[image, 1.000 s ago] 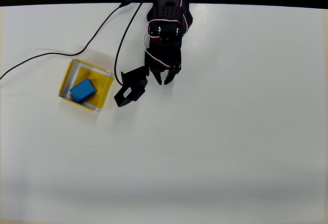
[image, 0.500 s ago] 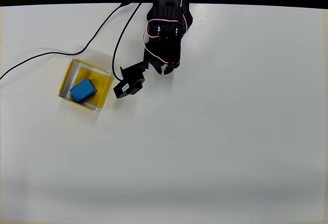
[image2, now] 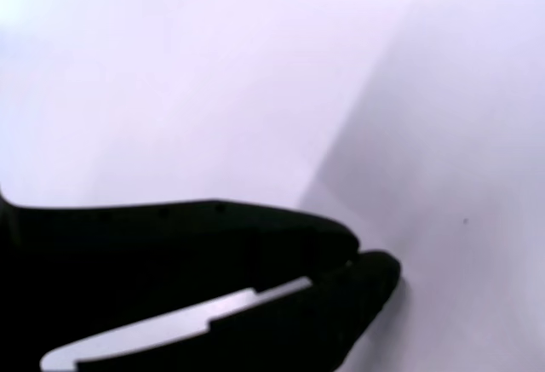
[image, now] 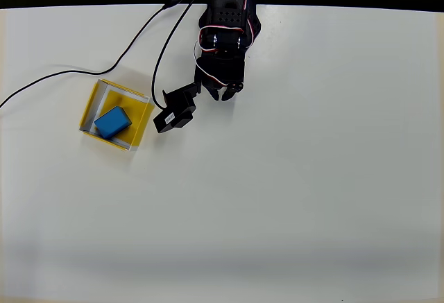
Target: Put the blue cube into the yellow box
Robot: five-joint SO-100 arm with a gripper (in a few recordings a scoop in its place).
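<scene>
- The blue cube [image: 112, 122] lies inside the yellow box [image: 91, 105] on the left of the white table [image: 291, 199] in the overhead view; by that evidence the placing looks done, with nothing visibly left to move.
- The cube sits askew on the box floor, toward the lower left, nothing else in there with it.
- The black gripper [image: 220, 96] hangs over bare table to the right of the box, well clear of its rim, carrying nothing.
- In the wrist view the fingers [image2: 341, 261] meet at their tips, so the gripper reads as closed and empty.
- A black cable [image: 62, 75] trails past the box's upper edge.
</scene>
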